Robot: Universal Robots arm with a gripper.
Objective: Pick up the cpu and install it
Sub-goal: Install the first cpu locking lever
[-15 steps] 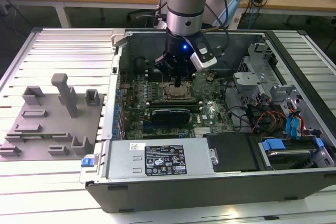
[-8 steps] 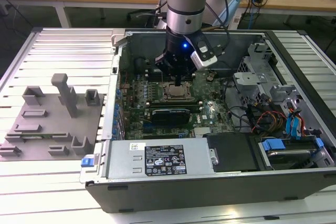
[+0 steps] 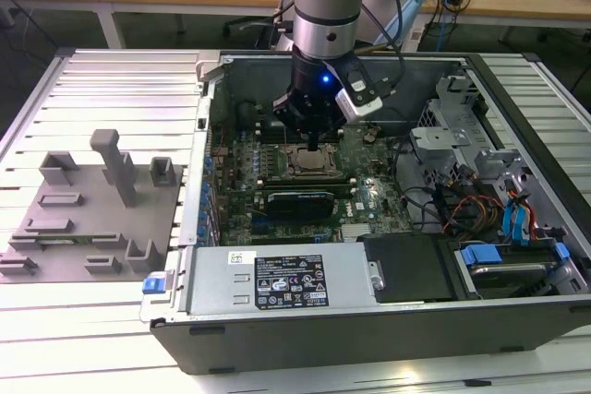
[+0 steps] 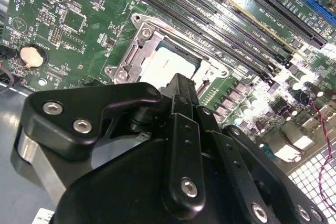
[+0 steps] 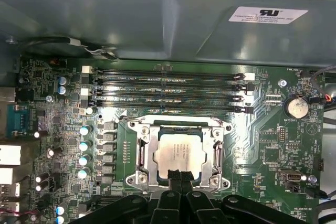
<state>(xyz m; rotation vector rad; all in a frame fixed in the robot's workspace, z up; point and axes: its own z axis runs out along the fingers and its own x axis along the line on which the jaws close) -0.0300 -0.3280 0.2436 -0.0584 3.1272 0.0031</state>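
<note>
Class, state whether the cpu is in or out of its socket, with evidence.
In: the cpu lies flat within the socket frame, the claw over its edge.

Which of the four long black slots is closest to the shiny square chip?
The slot right next to the socket frame around the cpu. The other three lie farther away, toward the grey case wall.

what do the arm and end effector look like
The arm is a silver-grey cylinder with a black wrist, a glowing blue light and a white-grey box clipped on; a black cable runs alongside. The end effector is matte black linkage bars with silver screws.
</note>
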